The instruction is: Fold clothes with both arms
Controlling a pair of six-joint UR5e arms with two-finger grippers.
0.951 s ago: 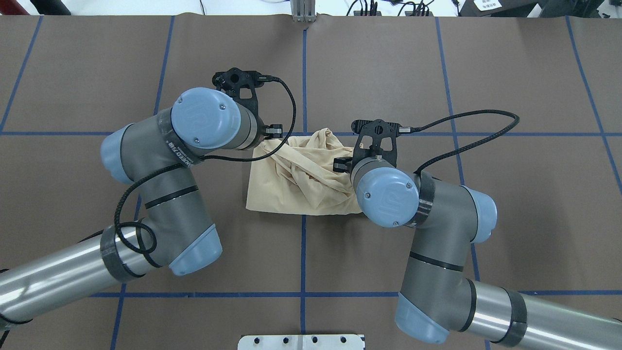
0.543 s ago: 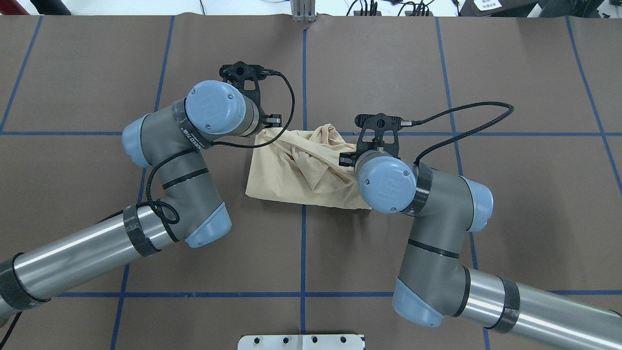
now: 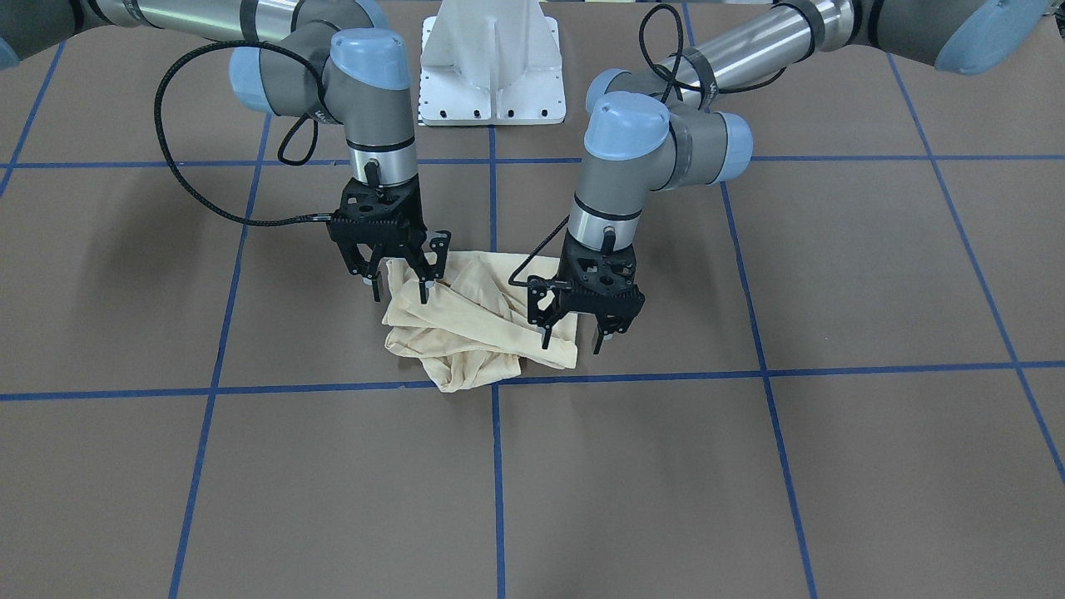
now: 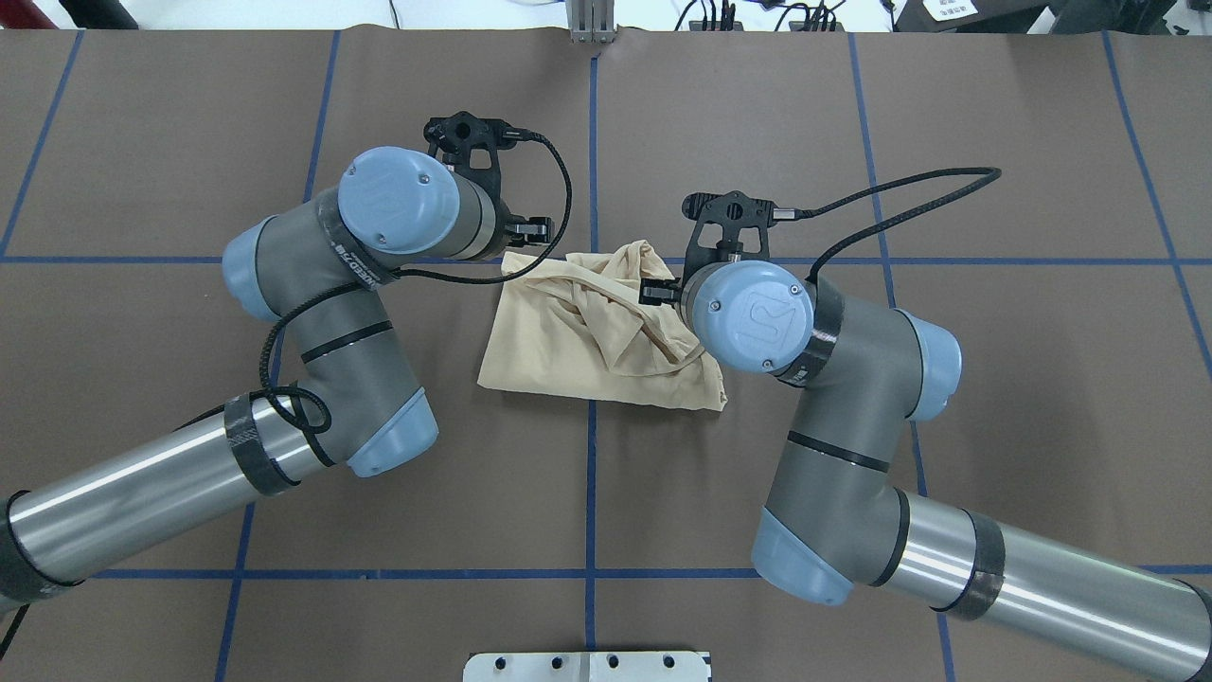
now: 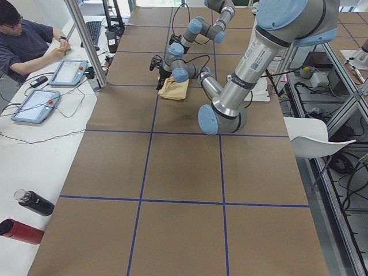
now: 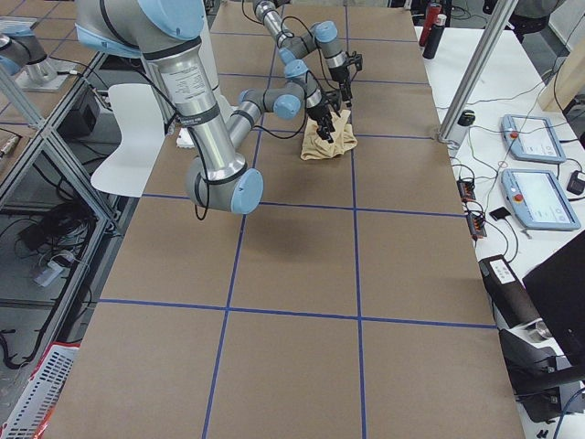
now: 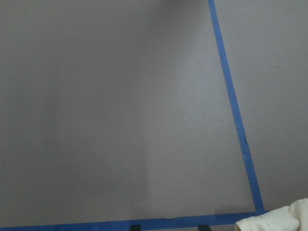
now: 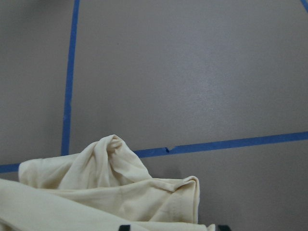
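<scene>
Your black left gripper [image 3: 572, 337] at 10 o'clock and right gripper [image 3: 399, 287] at 2 hang wide open, empty, over the bunched cream-yellow thin shirt [image 4: 540, 350], having just let go of it.

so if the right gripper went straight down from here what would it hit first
Most likely the T-shirt: the right gripper points down, jaws open, over the bunched edge, so fabric comes first, then the table. Its exact height above the cloth is unclear.
</scene>
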